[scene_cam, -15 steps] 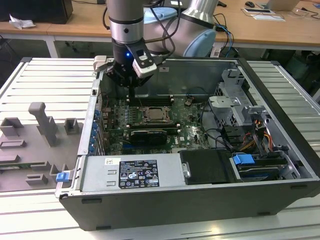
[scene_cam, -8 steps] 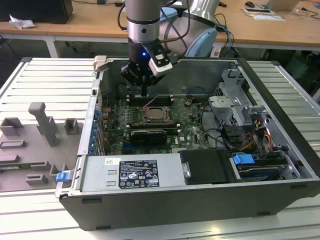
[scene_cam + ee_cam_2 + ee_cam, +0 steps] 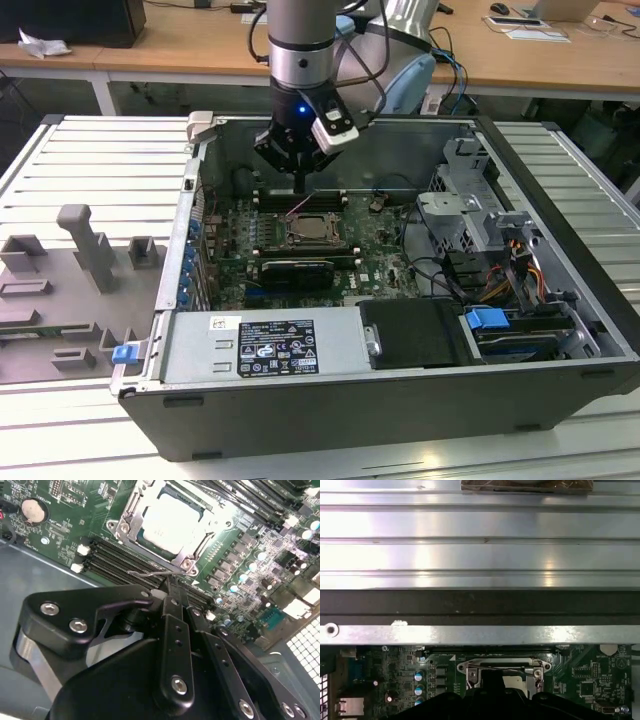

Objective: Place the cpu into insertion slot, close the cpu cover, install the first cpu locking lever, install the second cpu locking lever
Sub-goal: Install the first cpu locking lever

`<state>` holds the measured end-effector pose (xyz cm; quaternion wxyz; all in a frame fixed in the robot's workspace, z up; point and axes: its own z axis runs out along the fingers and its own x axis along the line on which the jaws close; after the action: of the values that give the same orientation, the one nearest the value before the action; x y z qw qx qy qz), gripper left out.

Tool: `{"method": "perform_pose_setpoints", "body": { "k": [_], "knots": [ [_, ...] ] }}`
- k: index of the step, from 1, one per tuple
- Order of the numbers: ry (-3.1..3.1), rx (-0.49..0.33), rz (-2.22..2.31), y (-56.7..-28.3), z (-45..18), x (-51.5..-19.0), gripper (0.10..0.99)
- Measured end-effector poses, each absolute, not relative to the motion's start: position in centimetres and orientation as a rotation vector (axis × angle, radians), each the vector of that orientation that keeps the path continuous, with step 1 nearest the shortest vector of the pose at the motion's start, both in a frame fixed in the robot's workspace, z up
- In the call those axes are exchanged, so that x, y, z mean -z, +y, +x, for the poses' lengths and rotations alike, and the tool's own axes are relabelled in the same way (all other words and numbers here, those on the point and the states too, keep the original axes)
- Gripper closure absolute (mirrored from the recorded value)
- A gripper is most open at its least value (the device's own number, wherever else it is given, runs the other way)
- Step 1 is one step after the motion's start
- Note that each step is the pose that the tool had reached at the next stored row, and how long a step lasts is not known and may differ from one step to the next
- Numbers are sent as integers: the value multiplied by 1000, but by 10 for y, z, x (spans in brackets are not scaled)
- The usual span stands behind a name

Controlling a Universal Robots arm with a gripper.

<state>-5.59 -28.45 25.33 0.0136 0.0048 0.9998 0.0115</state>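
Progress: cpu (image 3: 170, 522) sits in the insertion slot (image 3: 197, 542) on the green motherboard (image 3: 65, 530), and the cpu cover (image 3: 131, 516) lies closed over it, chip showing through its window. Gripper (image 3: 174, 586) is down by the socket's edge, jaws drawn together, tips at a thin wire locking lever (image 3: 150, 573) that looks unlatched. Judged: placement and cover done, levers remaining.
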Motion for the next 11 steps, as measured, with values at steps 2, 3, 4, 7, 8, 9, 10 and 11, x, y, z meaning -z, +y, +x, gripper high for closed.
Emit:
{"method": "perform_pose_setpoints", "body": {
  "k": [2, 3, 4, 7, 8, 9, 10, 11],
  "knots": [
    [3114, -61, 15, -285, -56, -252, 980],
    [3113, -64, 16, -285, -56, -251, 980],
    [3114, -65, 16, -285, -56, -249, 980],
    [3114, -67, 15, -285, -56, -246, 980],
    [3114, -67, 15, -285, -56, -245, 980],
    [3114, -68, 15, -285, -55, -245, 980],
    [3114, -69, 15, -285, -55, -245, 980],
    [3113, -70, 16, -285, -55, -245, 980]
  ]
}}
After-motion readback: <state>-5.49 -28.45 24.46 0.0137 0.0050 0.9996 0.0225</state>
